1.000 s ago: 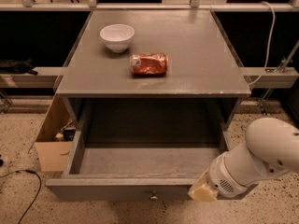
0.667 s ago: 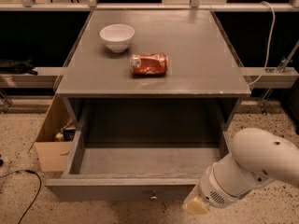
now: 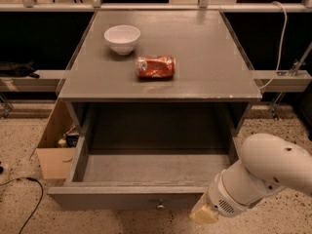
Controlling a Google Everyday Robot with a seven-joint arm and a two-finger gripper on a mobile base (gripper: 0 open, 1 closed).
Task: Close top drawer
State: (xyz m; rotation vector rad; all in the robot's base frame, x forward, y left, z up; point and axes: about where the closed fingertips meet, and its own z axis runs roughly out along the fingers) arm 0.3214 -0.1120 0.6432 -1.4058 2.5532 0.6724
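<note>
While scanning from the near edge, found the gripper (image 3: 204, 213) as a pale tip under the white arm (image 3: 265, 174), low and just in front of the right end of the top drawer (image 3: 122, 198). Could not tell whether apart or together, nor whether touching the panel. Found that drawer pulled far out toward the camera, bare inside, small knob (image 3: 159, 206) at mid-front untouched. Judged none of the closing done, with the whole push inward left. Beyond, on the tabletop (image 3: 209, 57), noted a crushed red can (image 3: 156, 67) and, farther back, a white bowl (image 3: 122, 38).
</note>
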